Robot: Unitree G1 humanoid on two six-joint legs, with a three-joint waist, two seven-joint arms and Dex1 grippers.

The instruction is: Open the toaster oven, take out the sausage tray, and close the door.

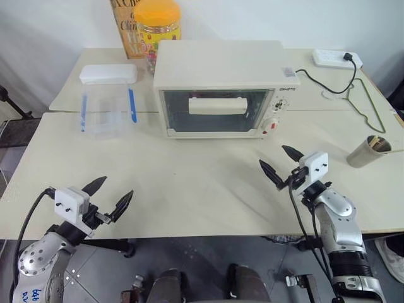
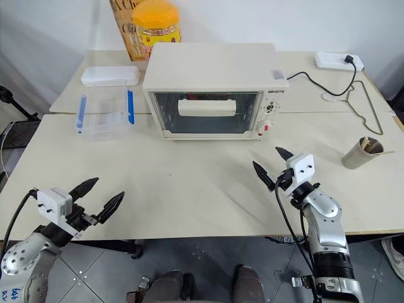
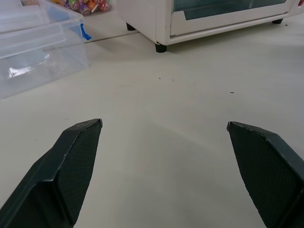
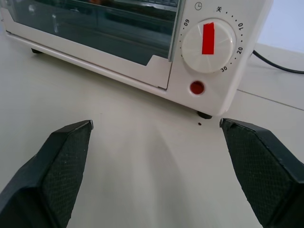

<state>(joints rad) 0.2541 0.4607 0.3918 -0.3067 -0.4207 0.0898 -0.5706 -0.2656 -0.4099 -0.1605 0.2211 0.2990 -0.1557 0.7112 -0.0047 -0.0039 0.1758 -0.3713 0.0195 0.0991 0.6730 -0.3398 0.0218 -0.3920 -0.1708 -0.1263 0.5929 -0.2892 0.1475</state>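
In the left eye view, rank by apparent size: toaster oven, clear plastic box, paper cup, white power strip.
1. toaster oven
2. clear plastic box
3 and 4. paper cup and white power strip: they look alike, and the strip lies farther away, so unranked.

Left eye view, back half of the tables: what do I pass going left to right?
Clear plastic box with blue clips → toaster oven → white power strip → paper cup.

You've got a smooth matt cream toaster oven (image 1: 218, 74) with a glossy glass door (image 1: 213, 111), clear shiny plastic box (image 1: 106, 112), and matt desk (image 1: 189, 189).
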